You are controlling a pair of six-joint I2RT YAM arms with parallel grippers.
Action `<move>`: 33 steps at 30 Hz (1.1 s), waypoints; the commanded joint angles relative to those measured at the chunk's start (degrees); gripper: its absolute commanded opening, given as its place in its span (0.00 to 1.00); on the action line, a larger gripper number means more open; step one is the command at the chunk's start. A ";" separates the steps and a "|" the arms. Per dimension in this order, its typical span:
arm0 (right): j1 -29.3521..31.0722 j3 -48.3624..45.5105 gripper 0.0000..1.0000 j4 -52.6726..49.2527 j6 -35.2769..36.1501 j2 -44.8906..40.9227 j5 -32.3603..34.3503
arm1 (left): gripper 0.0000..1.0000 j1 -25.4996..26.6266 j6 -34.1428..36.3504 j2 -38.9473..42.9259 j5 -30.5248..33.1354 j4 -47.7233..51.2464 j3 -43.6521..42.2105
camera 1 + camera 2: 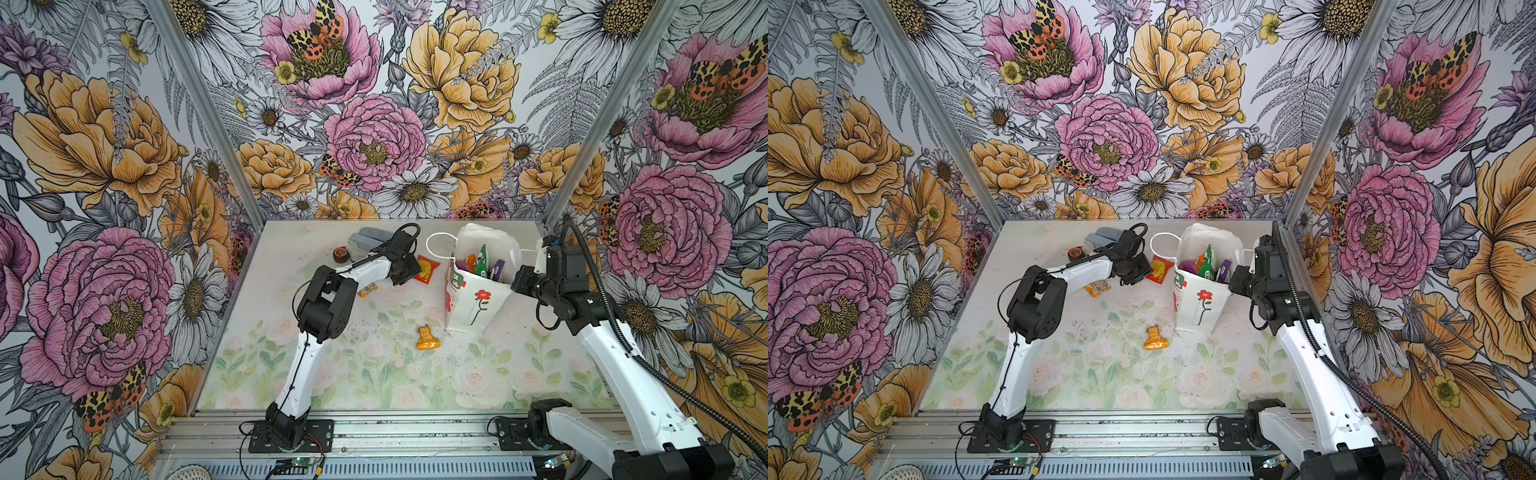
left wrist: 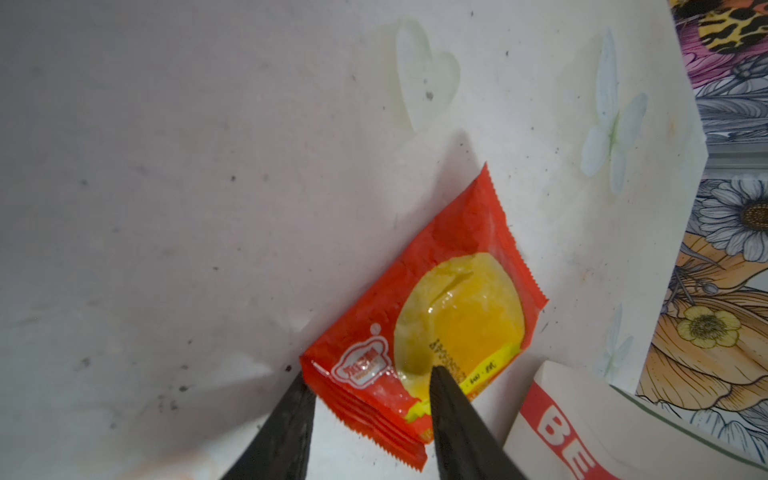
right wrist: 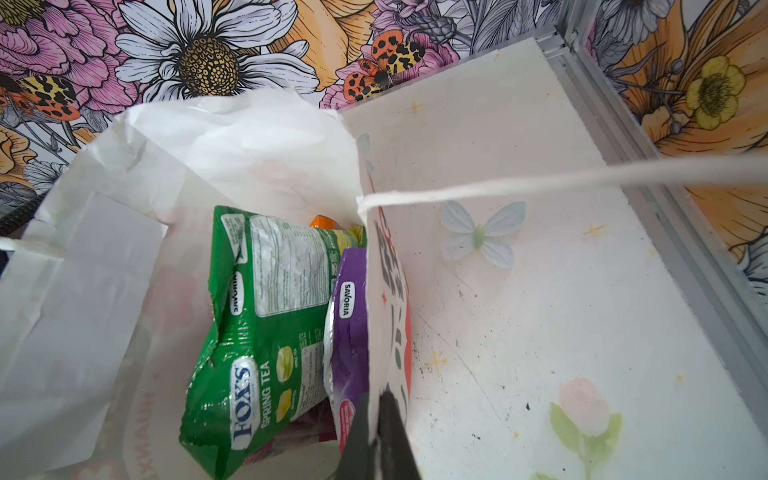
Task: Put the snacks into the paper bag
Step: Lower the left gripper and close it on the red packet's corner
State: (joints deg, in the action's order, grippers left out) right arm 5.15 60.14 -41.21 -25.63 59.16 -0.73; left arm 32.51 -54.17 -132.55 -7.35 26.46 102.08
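A red-and-yellow snack packet (image 1: pixel 428 269) (image 1: pixel 1160 269) (image 2: pixel 449 299) lies flat left of the paper bag (image 1: pixel 478 307) (image 1: pixel 1200 307) (image 2: pixel 582 436). My left gripper (image 1: pixel 409 271) (image 2: pixel 370 374) is down on it, jaws partly apart and straddling the packet's near end. One fingertip (image 2: pixel 305 382) touches its corner. My right gripper (image 1: pixel 513 284) (image 3: pixel 378 405) is shut on the bag's right wall (image 3: pixel 386 291) and holds it up. A green Fox's packet (image 3: pixel 257 332), a purple one (image 3: pixel 347 340) and an orange one stand inside. An orange packet (image 1: pixel 427 338) and a small one (image 1: pixel 368 289) lie on the table.
Grey-blue cases (image 1: pixel 368 240) and a round black-orange tape measure (image 1: pixel 340 254) sit at the back left, behind my left arm. The bag's left string handle (image 1: pixel 436 245) loops toward the red packet. The booth's right wall rail (image 3: pixel 665 166) runs close behind my right gripper.
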 commanded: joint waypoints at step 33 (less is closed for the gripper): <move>-0.32 -0.90 0.00 1.93 -0.39 -1.19 -0.28 | 0.00 2.09 8.09 15.84 7.03 -10.02 -23.24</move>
State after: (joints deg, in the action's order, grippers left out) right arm 5.15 59.70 -40.45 -25.65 59.13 -0.91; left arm 33.36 -48.82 -121.47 -2.55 17.28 81.73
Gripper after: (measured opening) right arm 0.047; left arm 0.045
